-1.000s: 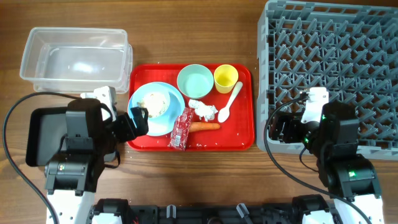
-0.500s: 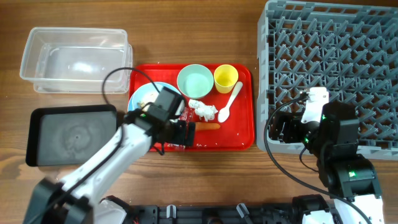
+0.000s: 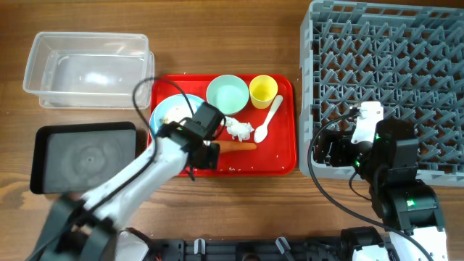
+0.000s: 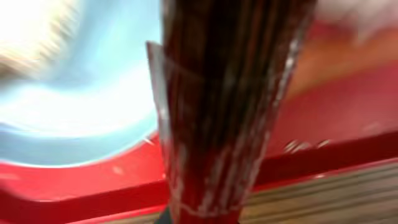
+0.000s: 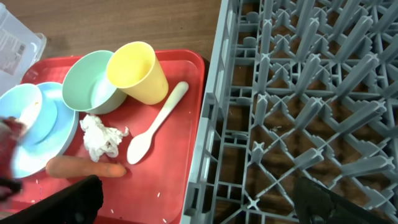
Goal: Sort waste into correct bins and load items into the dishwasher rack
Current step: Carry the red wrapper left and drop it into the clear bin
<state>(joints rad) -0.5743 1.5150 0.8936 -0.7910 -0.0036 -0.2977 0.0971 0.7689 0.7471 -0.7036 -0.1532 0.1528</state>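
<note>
From overhead, shows the left arm (image 3: 138, 177) stretched on a slant from the near left of the bench (image 3: 217, 43) up onto the red serving tray (image 3: 283, 145). Has the wrist bent down over the tray's near left part, just beside the orange carrot (image 3: 241, 146) and the light blue plate (image 3: 168, 109). Hides whatever lies under that wrist.

Finds it in the left wrist view instead: small red wrapper (image 4: 224, 124), blurred, filling the middle from top to bottom, with the plate behind on the left and tray rim and bench wood below. Shows no fingers there, but the left jaws are clamped on it.

From overhead alone: clear tub (image 3: 87, 69) at the far left, black tray (image 3: 83, 158) nearer, beside the left arm.

Gives the tray's right half more sharply in the right wrist view: crumpled white tissue (image 5: 102, 137) between mint-green bowl (image 5: 93, 84) and carrot, yellow cup (image 5: 138, 70) against that bowl, white spoon (image 5: 155, 124) lying flat beside the tissue.

Has the right arm (image 3: 395, 156) folded at the near left corner of the dishwasher rack (image 3: 391, 72), right jaws wide apart and holding nothing.
</note>
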